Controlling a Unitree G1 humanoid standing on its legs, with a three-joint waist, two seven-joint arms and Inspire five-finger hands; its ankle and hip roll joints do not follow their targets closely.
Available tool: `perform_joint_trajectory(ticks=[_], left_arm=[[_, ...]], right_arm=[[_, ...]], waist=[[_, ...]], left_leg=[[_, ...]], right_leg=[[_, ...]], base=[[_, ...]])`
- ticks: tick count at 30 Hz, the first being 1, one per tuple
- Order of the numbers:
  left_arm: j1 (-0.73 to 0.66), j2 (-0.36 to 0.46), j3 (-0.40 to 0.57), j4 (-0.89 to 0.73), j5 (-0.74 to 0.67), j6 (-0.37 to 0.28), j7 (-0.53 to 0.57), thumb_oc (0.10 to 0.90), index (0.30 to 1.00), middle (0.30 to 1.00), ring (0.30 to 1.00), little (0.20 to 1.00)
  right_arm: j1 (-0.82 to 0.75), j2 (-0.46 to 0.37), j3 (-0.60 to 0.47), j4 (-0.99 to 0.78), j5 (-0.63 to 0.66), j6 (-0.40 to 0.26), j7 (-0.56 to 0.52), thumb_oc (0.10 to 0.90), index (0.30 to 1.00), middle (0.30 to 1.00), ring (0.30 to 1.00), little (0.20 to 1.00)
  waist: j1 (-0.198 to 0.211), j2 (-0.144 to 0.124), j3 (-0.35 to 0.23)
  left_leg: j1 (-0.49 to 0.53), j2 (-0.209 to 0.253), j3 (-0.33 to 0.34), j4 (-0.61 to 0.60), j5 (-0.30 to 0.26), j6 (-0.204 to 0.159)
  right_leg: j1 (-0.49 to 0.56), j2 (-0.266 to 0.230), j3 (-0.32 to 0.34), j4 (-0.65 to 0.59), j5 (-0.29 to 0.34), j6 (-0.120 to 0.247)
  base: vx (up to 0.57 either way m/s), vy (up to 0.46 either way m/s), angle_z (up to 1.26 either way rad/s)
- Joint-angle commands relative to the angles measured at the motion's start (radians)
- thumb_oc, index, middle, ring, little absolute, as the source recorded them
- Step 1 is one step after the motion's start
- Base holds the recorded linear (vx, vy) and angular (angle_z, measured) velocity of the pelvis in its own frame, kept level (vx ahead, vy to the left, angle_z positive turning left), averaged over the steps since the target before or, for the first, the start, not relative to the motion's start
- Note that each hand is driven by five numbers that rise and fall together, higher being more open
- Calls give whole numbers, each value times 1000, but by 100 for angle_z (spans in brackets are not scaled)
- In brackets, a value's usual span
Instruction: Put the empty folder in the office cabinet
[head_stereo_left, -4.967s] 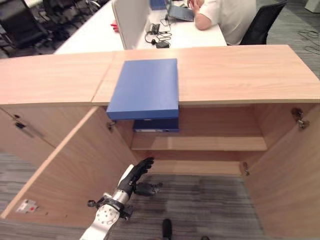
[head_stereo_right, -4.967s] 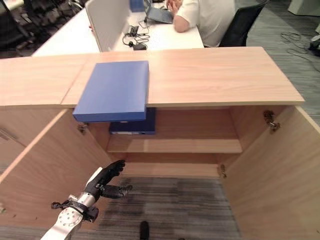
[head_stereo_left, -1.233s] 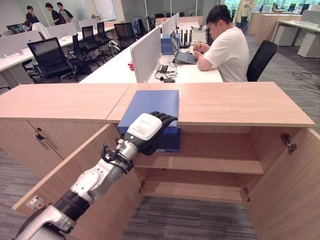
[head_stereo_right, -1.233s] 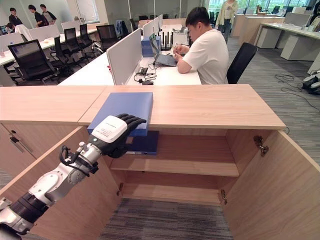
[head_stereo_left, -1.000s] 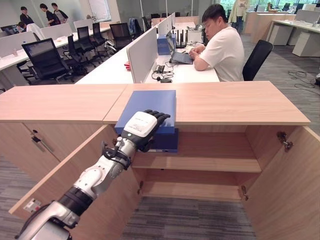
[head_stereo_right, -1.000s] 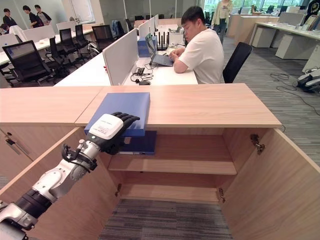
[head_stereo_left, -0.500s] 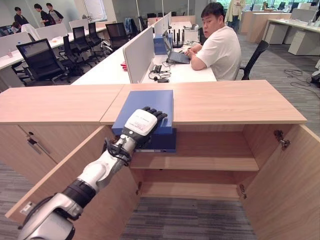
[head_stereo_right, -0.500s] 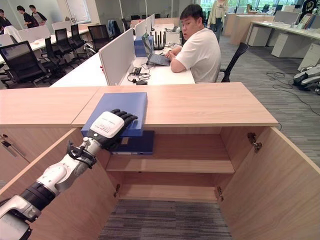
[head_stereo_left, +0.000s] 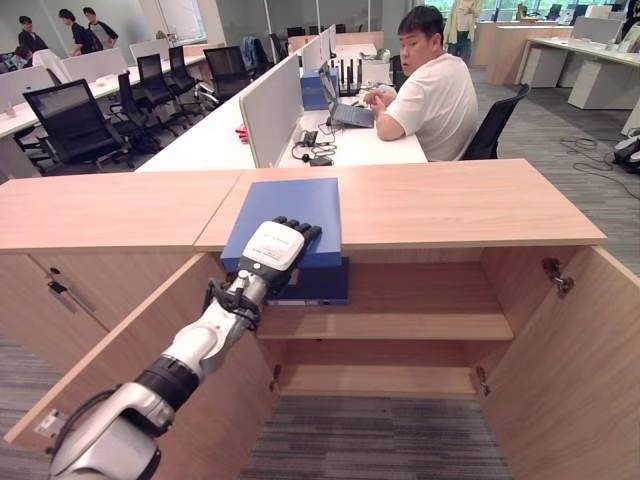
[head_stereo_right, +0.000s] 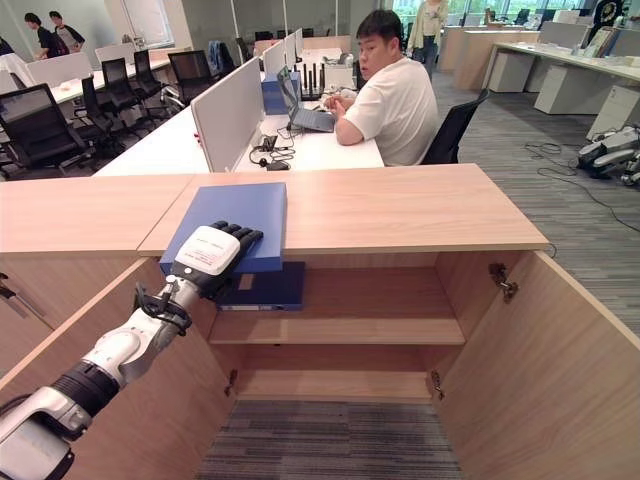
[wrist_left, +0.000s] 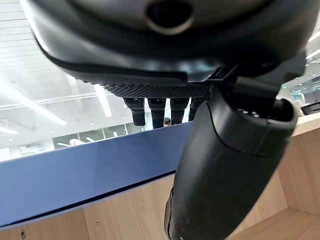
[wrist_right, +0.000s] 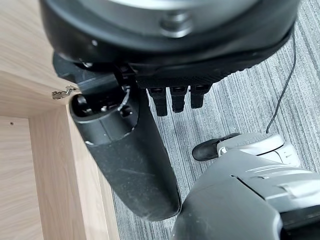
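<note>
A flat blue folder (head_stereo_left: 297, 205) lies on the cabinet top (head_stereo_left: 450, 200), its near edge jutting over the open compartment. My left hand (head_stereo_left: 272, 246) reaches up to that near edge. Its fingers (wrist_left: 165, 107) lie over the folder's top while the thumb (wrist_left: 220, 165) stands under the blue edge (wrist_left: 75, 170), but the hand is not yet shut on the folder. My right hand (wrist_right: 130, 150) hangs idle and relaxed above the carpet beside the cabinet's right door.
Both cabinet doors stand open, left (head_stereo_left: 130, 350) and right (head_stereo_left: 560, 370). A darker blue folder (head_stereo_left: 315, 285) lies at the left of the upper shelf (head_stereo_left: 420, 325); the rest of that shelf is free. A person (head_stereo_left: 435, 85) sits at a desk behind.
Five seconds ago my left hand hung lower, in front of the cabinet. It has risen to the folder's near edge and over the last second has slid further onto it. The folder has stayed put.
</note>
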Motion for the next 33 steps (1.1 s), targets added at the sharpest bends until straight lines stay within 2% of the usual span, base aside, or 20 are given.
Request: perform_joint_trajectory(ticks=[1, 3, 4, 5, 19, 21, 23, 24, 25, 26, 30, 31, 32, 33], left_arm=[[-266, -11, 39, 145, -10, 50, 58, 800, 900, 900, 900, 900], [-275, -15, 32, 160, -12, 53, 59, 800, 900, 900, 900, 900], [-285, -19, 23, 181, -14, 58, 60, 759, 839, 839, 839, 839], [-290, -23, 20, 193, -18, 59, 65, 400, 300, 300, 300, 300], [-226, -45, 53, 219, -37, 69, 145, 400, 300, 300, 300, 300], [-196, -56, 90, 191, -79, 61, 178, 400, 300, 300, 300, 300], [-144, -61, 135, 79, -119, 29, 190, 400, 300, 300, 300, 300], [-138, -59, 140, 73, -118, 30, 186, 400, 300, 300, 300, 300], [-57, -58, 188, -99, -144, -25, 173, 400, 300, 300, 300, 300], [53, -59, 230, -292, -193, -107, 135, 400, 300, 300, 300, 300], [240, -48, 315, -520, -295, -196, 78, 400, 300, 300, 300, 300], [248, -46, 321, -528, -297, -195, 72, 400, 300, 300, 300, 300], [352, -39, 372, -628, -353, -229, 49, 400, 300, 300, 300, 300], [390, -34, 388, -666, -388, -245, 34, 400, 300, 300, 300, 300]], right_arm=[[-67, -26, 25, 22, -4, -25, -15, 800, 900, 900, 900, 900], [-68, -26, 27, 23, -4, -26, -15, 800, 900, 900, 900, 900], [-69, -26, 31, 22, -2, -28, -16, 800, 900, 900, 900, 900], [-70, -25, 31, 23, 0, -29, -17, 800, 900, 900, 900, 900], [-62, -14, 32, 25, 5, -45, -42, 800, 900, 900, 900, 900], [-57, -10, 28, 19, 5, -51, -49, 800, 900, 900, 900, 900], [-55, -9, 21, 14, -4, -52, -55, 800, 900, 900, 900, 900], [-54, -10, 24, 14, -4, -52, -56, 800, 900, 900, 900, 900], [-49, -6, 9, 4, -12, -56, -59, 800, 900, 900, 900, 900], [-43, 1, -11, -22, -15, -65, -65, 800, 900, 900, 900, 900], [-21, 0, -10, -128, -43, -78, -70, 800, 900, 900, 900, 900], [-18, 0, -8, -131, -44, -76, -71, 800, 900, 900, 900, 900], [10, -15, -4, -246, -63, -86, -72, 800, 900, 900, 900, 900], [28, -27, -1, -312, -76, -90, -71, 800, 900, 900, 900, 900]], waist=[[13, -29, -11], [12, -28, -11], [9, -28, -10], [8, -28, -10], [0, -30, -9], [1, -33, -7], [5, -38, -2], [3, -36, -5], [10, -42, -1], [20, -46, 7], [32, -50, 16], [30, -49, 14], [35, -51, 22], [36, -52, 26]], left_leg=[[123, -29, -10, -1, -215, -10], [123, -28, -9, -1, -215, -10], [123, -29, -9, -1, -215, -10], [123, -29, -8, -1, -215, -10], [130, -29, 4, -1, -220, -9], [129, -30, 3, -1, -219, -10], [122, -32, 0, -1, -209, -9], [126, -31, 0, -1, -217, -9], [118, -31, -1, -1, -208, -9], [115, -32, -4, -1, -208, -7], [112, -35, -8, -1, -208, -5], [112, -34, -8, -1, -208, -5], [110, -35, -10, -1, -207, -4], [107, -35, -11, -1, -205, -4]], right_leg=[[-32, 19, -40, 8, -46, 41], [-32, 19, -40, 8, -46, 41], [-32, 19, -39, 8, -45, 42], [-33, 19, -39, 8, -44, 42], [-32, 19, -32, 8, -43, 42], [-33, 20, -31, 8, -43, 41], [-39, 19, -30, 8, -33, 39], [-35, 20, -30, 8, -41, 40], [-42, 19, -31, 8, -32, 38], [-44, 18, -32, 8, -31, 38], [-47, 17, -32, 8, -27, 38], [-47, 17, -32, 8, -27, 38], [-50, 16, -33, 8, -24, 39], [-52, 16, -36, 8, -24, 39]], base=[[-8, -5, -6], [-3, -2, -5], [-7, -2, -4], [0, 0, 0], [1, 0, -1], [3, -1, -6], [-16, -2, -7], [-25, -3, -6], [8, -1, -8], [-23, -4, -5], [1, 0, -1], [-8, -3, 4], [0, 0, 0], [0, 0, 0]])
